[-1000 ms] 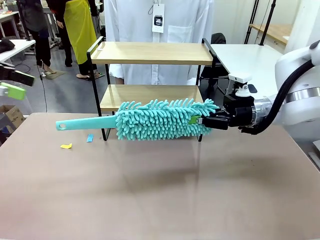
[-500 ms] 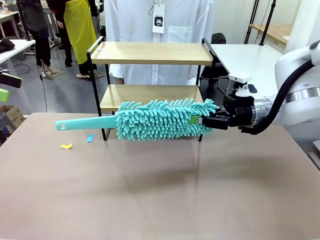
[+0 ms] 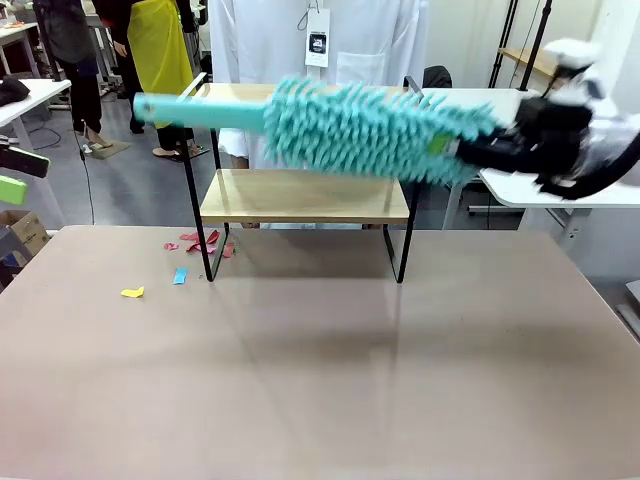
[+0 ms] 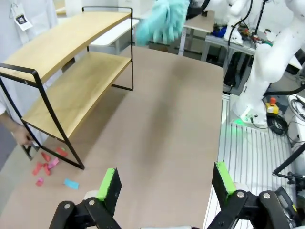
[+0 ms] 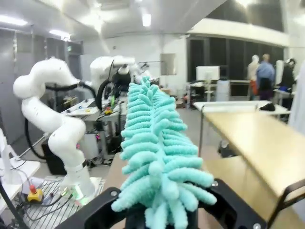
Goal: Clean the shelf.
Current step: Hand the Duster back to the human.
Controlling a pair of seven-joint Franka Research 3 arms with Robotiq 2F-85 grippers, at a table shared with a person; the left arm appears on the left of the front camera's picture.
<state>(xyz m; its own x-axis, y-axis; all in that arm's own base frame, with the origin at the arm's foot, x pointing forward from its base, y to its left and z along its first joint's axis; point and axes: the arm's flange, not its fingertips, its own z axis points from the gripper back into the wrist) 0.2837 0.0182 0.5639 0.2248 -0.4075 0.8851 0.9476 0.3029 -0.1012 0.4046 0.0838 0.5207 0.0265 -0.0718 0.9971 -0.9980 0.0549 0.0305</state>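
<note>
The shelf (image 3: 300, 106) stands at the table's far side, two light wooden boards in a thin black frame. My right gripper (image 3: 468, 150) is shut on the head end of a teal fluffy duster (image 3: 370, 128). The duster is blurred, held level in front of the top board with its handle pointing left. In the right wrist view the duster (image 5: 155, 152) rises between the black fingers, with the shelf (image 5: 259, 138) to its right. My left gripper (image 4: 165, 180) is open and holds nothing, above the table near the shelf (image 4: 66, 43). It also shows at the left edge as the left gripper (image 3: 14, 176).
Pink paper scraps (image 3: 200, 242), a blue scrap (image 3: 180, 275) and a yellow one (image 3: 132, 292) lie on the table (image 3: 320, 380) by the shelf's left leg. A person in a white coat (image 3: 320, 40) stands behind the shelf. White side tables stand on the right.
My right gripper has swung the duster up from the lower board to the top board's height. Pink scraps now show by the shelf's left leg.
</note>
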